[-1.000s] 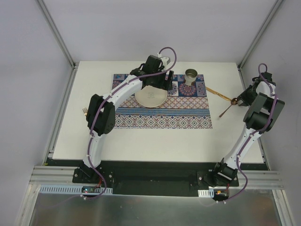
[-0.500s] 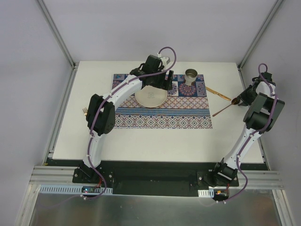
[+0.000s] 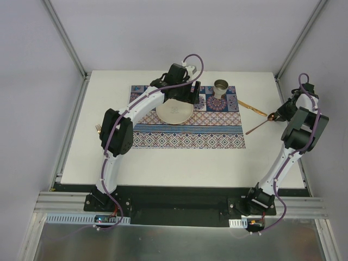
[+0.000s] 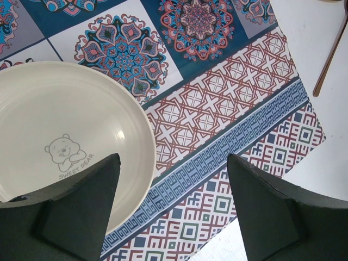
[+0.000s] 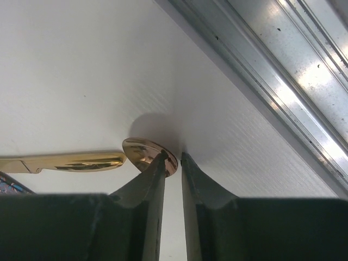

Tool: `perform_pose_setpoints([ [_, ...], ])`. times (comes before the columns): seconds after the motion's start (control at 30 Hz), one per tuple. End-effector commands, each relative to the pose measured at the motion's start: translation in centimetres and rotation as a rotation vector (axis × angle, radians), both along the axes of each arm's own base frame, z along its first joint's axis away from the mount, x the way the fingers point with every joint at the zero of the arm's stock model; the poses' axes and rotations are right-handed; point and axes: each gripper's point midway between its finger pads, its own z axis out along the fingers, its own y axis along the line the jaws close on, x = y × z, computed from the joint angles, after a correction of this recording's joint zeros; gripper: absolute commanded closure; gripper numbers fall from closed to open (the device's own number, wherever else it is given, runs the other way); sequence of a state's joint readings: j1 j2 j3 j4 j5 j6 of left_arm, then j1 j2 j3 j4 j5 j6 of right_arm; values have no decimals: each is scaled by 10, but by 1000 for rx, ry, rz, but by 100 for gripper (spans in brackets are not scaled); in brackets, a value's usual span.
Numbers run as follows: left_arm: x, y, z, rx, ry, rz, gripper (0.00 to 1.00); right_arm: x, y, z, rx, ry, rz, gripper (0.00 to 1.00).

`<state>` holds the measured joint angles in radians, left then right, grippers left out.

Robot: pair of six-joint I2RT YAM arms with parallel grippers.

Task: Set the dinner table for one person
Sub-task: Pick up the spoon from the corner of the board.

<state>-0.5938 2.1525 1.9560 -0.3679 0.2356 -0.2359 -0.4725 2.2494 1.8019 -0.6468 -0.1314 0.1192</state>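
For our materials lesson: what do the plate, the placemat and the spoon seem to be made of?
The plate looks like glazed ceramic, possibly melamine: cream, glossy, with a highlight and a printed bear. The placemat seems to be printed cloth, matte and lying flat. The spoon looks like polished copper-toned metal; its bowl reflects light.

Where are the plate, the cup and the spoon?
plate point(image 4: 65, 125), left wrist view, centre of its well
cup point(image 3: 221, 86), top view, its open mouth
spoon point(image 3: 256, 128), top view, middle of its handle
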Motion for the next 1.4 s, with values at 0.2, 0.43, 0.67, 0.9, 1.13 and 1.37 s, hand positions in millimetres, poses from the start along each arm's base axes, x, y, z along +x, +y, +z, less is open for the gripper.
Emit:
perform_pose_setpoints([
  [0.2, -3, -1, 20, -49, -3, -9, 21, 13, -5, -8, 19, -20, -46, 88],
  [0.43, -5, -5, 15, -59, 20, -12, 22, 17, -5, -4, 24, -42, -40, 99],
  [0.67, -8, -12, 13, -62, 27, -25, 22, 16, -1, 7, 26, -65, -31, 99],
  [0.9, -12, -16, 3, -51, 43, -30, 22, 12, 7, 22, 38, -109, -32, 99],
  [1.13, -14, -19, -20, -21, 56, -31, 22, -5, 24, 40, 69, -164, -39, 99],
  [1.37, -21, -22, -34, 21, 40, -32, 22, -15, 40, 84, 78, -278, -35, 99],
])
